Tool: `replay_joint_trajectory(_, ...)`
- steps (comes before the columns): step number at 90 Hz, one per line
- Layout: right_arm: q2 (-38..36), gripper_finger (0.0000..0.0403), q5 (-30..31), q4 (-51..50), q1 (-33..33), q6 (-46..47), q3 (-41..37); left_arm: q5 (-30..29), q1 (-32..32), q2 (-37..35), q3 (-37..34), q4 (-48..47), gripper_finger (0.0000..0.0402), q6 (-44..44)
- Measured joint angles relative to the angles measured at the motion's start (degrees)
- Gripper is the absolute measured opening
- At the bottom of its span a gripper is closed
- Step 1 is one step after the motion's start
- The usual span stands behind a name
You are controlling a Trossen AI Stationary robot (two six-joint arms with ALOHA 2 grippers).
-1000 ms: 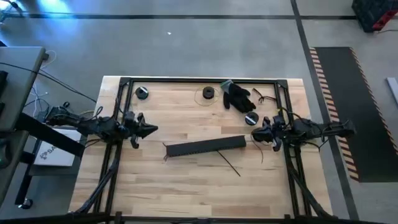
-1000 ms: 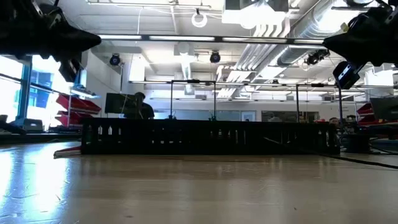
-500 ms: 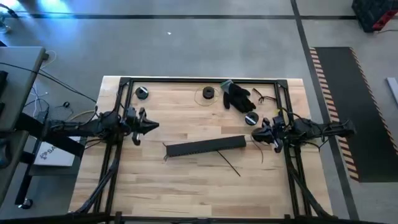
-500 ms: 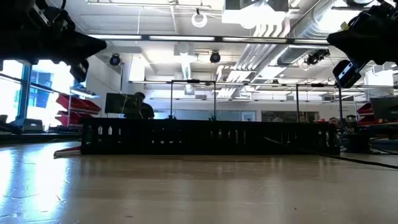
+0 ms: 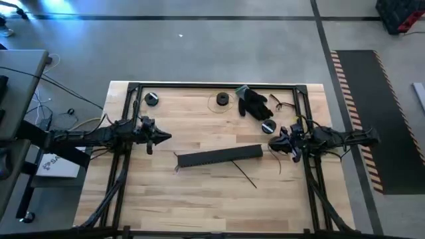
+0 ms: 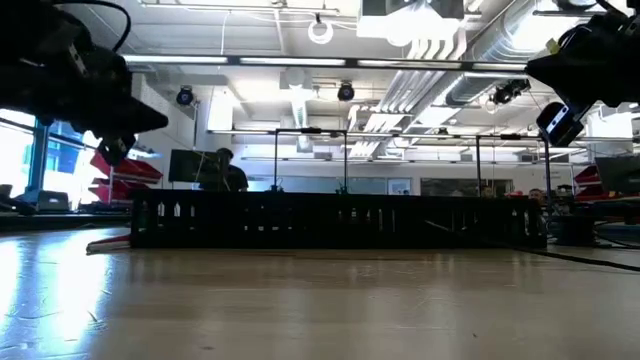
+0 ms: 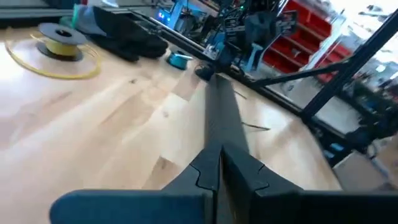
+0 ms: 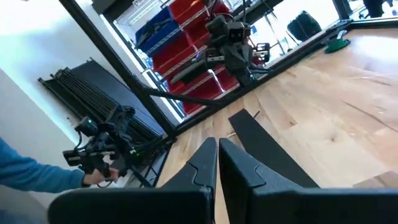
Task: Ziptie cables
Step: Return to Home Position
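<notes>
Wooden worktop (image 5: 199, 199), open workshop behind. Left gripper (image 5: 166, 137) hovers over the left side, jaws clenched, empty. Black duct (image 5: 219, 157) lies closed mid-worktop. Ziptie (image 5: 244, 174) lies loose just near of it; cable ends show at the duct's ends. Right gripper (image 5: 271, 143) hovers right, jaws clenched, empty. Step, as judged: homing. Next calls for parking both arms.

You see a table (image 5: 199, 199) of pale wood with fine brown grain. The duct (image 5: 219, 157) on it is plain black, and the glove (image 5: 254, 103) is black too. The ziptie (image 5: 244, 174) looks dark, perhaps black; it is too thin to be sure. The spool (image 7: 62, 45) is yellow. The floor mat (image 5: 382, 113) is dark, with an edge striped in orange and white. The bins (image 8: 186, 46) are red and blue.
</notes>
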Motion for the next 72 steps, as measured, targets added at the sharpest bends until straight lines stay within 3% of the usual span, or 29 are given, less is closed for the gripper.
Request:
replay_joint_trajectory(8, 0.00, 0.0000, 2.56, 0.46, -0.09, -0.45, 0.00, 0.00, 0.00, 0.07, 0.00, -0.01, 0.0000, 2.97)
replay_joint_trajectory(29, 0.11, 0.0000, 2.12, 0.44, -0.07, -6.97, 0.00, 0.01, 0.00, 0.07, 0.00, -0.01, 0.0000, 3.04)
replay_joint_trajectory(72, 0.11, 0.0000, 1.99, 0.44, -0.07, -6.71, -0.02, -0.50, -2.03, -0.40, 0.00, -0.07, 0.0000, 3.04)
